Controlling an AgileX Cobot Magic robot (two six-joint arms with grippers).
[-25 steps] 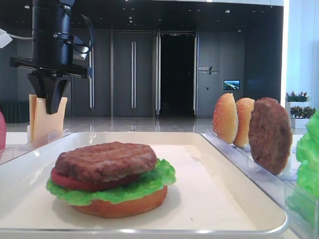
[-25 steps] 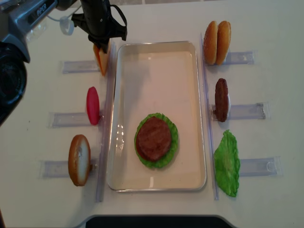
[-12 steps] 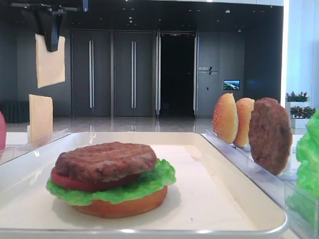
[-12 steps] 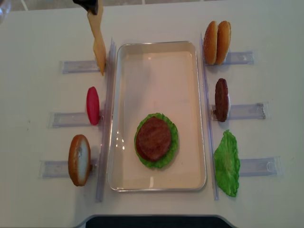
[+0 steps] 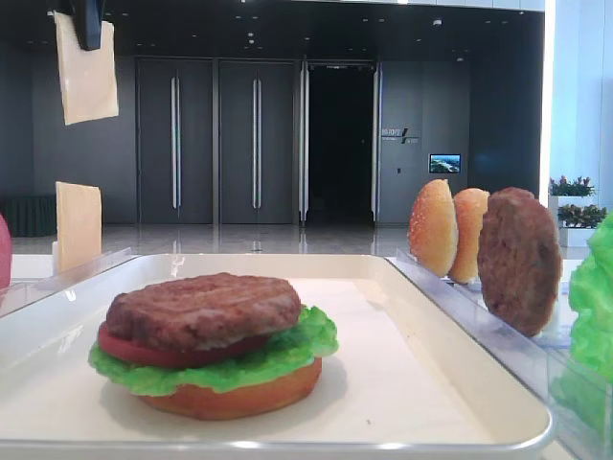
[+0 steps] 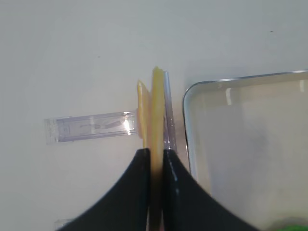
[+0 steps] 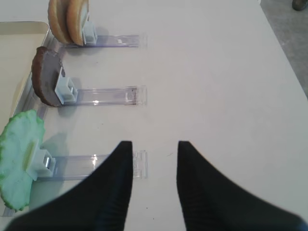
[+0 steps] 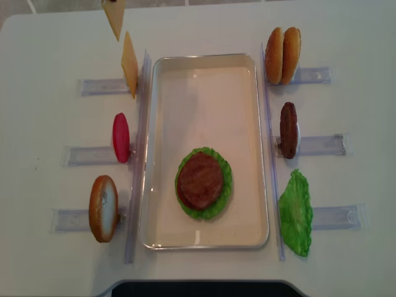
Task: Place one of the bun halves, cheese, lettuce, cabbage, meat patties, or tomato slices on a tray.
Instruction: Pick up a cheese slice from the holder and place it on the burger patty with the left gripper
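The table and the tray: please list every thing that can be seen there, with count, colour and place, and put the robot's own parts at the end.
tray: one, cream-white, middle of the table
stack on the tray: one; orange-brown bun base, lettuce, tomato slice, meat patty on top
cheese: one slice, pale yellow, hanging high at the far left
second cheese slice: one, pale yellow, upright in the far left holder
tomato slice in holder: one, red, left middle
bun half: one, golden-brown, left near
bun halves: two, golden, right far
patty in holder: one, dark brown, right middle
lettuce leaf: one, green, right near
clear holders: six, beside the tray
left gripper: black, shut on the cheese
right gripper: black, open, above the table
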